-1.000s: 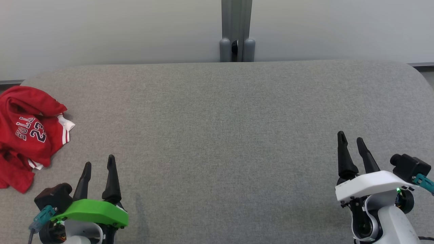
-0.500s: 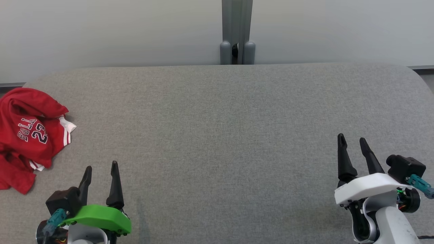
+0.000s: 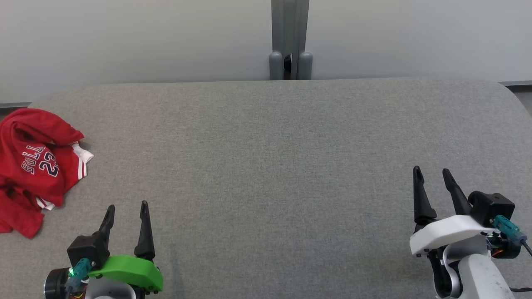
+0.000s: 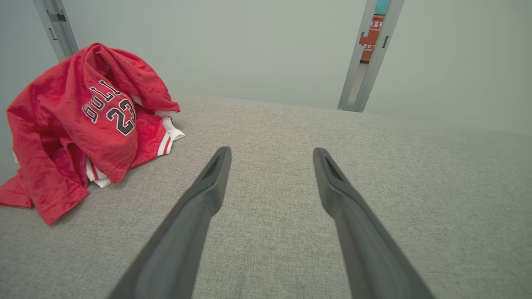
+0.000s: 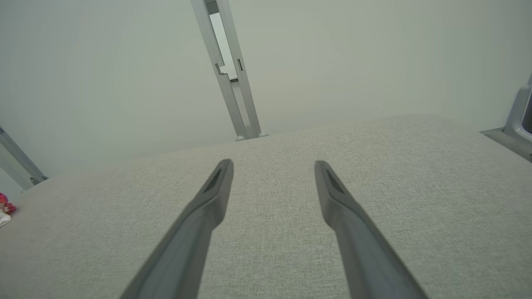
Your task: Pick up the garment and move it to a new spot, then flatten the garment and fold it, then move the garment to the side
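The garment (image 3: 35, 166) is a red jersey with white trim and dark lettering, crumpled in a heap at the table's left edge; the left wrist view has the garment (image 4: 83, 124) at its upper left. My left gripper (image 3: 126, 207) stands open at the lower left, to the right of and nearer than the heap, with nothing between its fingers (image 4: 208, 187). At the lower right my right gripper (image 3: 432, 173) is open and empty, far from the jersey. A sliver of the garment (image 5: 5, 207) shows at the right wrist view's left edge.
The grey fabric table (image 3: 274, 166) spreads wide between the grippers, with rounded far corners. A pale wall stands behind it, with a grey upright post (image 3: 290, 39) at the middle of the far edge.
Both grippers have drawn back toward the view's bottom edge, the left one also shifting a little to the right. The garment has not moved.
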`<state>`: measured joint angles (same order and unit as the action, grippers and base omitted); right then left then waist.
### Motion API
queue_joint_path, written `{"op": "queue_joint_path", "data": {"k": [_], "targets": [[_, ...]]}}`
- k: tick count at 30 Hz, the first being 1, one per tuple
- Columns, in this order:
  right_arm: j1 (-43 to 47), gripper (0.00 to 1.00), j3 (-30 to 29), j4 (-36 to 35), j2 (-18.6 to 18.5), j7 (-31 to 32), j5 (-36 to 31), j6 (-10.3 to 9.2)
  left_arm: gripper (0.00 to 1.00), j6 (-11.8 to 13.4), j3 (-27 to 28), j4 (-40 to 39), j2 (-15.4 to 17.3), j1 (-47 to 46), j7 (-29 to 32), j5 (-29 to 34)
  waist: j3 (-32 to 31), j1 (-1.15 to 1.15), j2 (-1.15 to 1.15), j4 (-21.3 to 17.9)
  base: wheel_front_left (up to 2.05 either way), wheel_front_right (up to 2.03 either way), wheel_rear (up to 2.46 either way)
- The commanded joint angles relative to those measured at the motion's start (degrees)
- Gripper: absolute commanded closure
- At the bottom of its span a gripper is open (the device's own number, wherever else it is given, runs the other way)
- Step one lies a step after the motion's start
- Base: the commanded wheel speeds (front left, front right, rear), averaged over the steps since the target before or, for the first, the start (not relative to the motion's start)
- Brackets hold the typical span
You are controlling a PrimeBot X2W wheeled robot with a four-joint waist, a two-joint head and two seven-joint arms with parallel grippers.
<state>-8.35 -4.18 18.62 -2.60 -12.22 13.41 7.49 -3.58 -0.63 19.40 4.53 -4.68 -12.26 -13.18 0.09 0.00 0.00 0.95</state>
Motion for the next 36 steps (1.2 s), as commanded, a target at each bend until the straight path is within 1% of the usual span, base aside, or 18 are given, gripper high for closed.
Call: {"op": "queue_joint_path", "data": {"k": [1,16,25,31,36], "targets": [[-0.59,0.00,-0.28,-0.03,-0.34,-0.64,-1.48,0.00,0.00,0.31,0.21,0.05,0.10,0.63,-0.61,1.46,0.01,0.00,0.00,0.05,0.00,0.00,0.00],[-0.70,0.00,-0.79,0.70,-0.40,-2.25,-9.03,0.00,0.00,-0.28,1.24,0.61,-0.34,0.72,-2.18,7.84,-0.05,0.00,0.00,0.57,0.00,0.00,0.00],[-0.76,0.00,-1.45,1.02,-0.42,-3.07,-12.68,0.00,0.00,-0.12,2.03,0.60,-0.73,1.02,-3.15,11.21,-0.02,0.00,0.00,0.92,0.00,0.00,0.00],[-0.17,0.00,-1.55,0.90,-0.41,-3.02,-12.25,0.00,0.00,-0.35,2.63,0.77,-0.93,1.14,-2.92,10.77,0.09,0.00,0.00,1.51,0.00,0.00,0.00],[0.23,0.00,-1.05,0.40,-0.40,-3.01,-12.08,0.00,0.00,-0.39,2.92,0.99,-1.14,0.10,-2.92,10.69,0.58,0.00,0.00,3.98,0.00,0.00,0.00]]}}
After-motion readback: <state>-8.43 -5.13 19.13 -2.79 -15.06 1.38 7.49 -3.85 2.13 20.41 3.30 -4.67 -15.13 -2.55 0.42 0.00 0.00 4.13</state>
